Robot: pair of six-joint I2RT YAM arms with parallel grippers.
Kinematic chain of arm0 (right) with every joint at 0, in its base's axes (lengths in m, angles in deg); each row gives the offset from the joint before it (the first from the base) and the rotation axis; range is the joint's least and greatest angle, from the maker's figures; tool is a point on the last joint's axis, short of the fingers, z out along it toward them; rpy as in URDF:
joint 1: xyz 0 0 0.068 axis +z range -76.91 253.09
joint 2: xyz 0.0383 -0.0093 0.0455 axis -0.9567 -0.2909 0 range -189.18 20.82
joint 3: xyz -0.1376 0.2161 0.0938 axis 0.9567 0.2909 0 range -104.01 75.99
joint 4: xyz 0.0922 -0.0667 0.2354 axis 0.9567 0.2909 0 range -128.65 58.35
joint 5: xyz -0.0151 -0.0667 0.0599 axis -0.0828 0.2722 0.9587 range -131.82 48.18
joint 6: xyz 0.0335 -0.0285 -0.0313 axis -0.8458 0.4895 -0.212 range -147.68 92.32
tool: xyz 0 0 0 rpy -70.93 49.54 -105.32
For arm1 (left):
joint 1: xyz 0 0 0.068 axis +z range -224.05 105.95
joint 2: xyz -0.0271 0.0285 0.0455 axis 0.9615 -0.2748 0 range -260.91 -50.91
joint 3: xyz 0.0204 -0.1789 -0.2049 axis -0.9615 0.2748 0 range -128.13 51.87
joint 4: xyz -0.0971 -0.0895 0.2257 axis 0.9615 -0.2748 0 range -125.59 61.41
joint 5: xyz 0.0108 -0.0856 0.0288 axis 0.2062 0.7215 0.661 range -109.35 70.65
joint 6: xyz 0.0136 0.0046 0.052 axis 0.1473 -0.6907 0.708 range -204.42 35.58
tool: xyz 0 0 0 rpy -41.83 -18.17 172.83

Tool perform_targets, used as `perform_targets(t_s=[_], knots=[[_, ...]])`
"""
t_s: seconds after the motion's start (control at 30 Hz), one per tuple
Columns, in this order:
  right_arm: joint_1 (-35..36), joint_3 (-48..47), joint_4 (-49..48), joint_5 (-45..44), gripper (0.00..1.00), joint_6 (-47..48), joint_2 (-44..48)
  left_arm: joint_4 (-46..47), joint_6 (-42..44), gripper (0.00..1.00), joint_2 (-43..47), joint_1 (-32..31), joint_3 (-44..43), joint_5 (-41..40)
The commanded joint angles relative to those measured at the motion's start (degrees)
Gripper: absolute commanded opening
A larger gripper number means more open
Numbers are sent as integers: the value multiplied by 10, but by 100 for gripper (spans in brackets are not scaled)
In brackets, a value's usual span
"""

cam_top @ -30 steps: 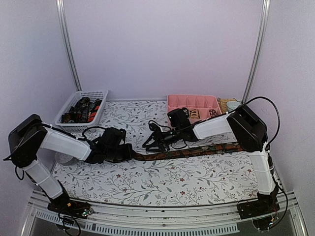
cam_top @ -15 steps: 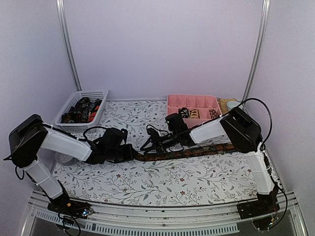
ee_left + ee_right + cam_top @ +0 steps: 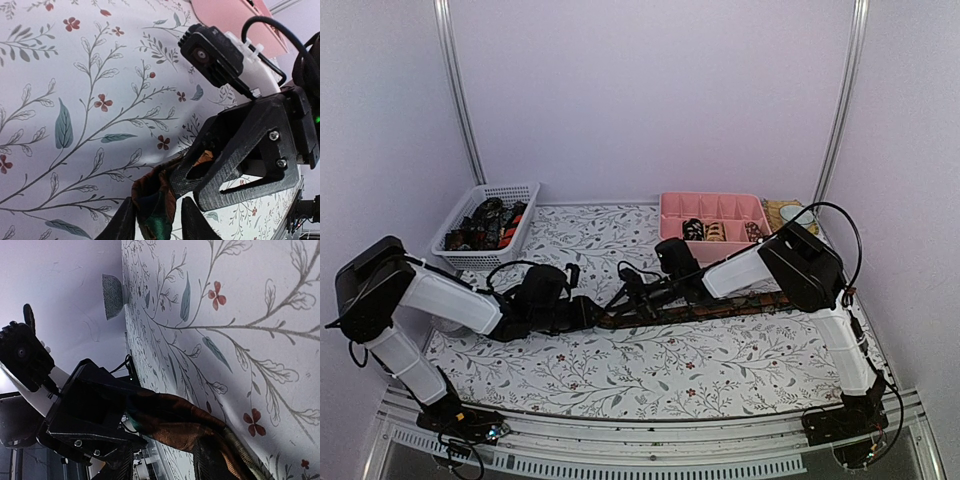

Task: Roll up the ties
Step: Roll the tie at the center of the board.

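Both arms stretch low toward the middle. The left gripper (image 3: 592,313) and the right gripper (image 3: 623,298) face each other, close together, each with jaws partly parted.

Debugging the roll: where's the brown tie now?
Top view: the brown tie crosses the mat from left of centre toward the right edge, in front of the pink tray; its left end sits between the left fingers.

Top camera looks down from behind the arm bases (image 3: 460,418), distant; each wrist camera peers close along its own fingers (image 3: 196,222) — both catch the same tie (image 3: 175,427) end.
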Motion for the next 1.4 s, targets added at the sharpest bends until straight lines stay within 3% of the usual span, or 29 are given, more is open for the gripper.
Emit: perform_targets(t_s=[0.0,0.4,0.53,1.2,1.27,1.37], knots=[[4,9,-46,16,41,-31,-51,64,17,32,16,-8,19,27],[4,19,-70,26,41,-56,-56,161,31,31,5,-4,45,81],[5,22,-71,28,41,-57,-54,168,33,23,-3,-1,42,93],[5,54,-112,40,46,-68,-36,173,34,18,-25,12,38,124],[5,56,-124,44,46,-75,-37,180,34,4,-24,14,40,133],[5,57,-135,48,47,-84,-39,191,34,1,-27,18,42,148]])
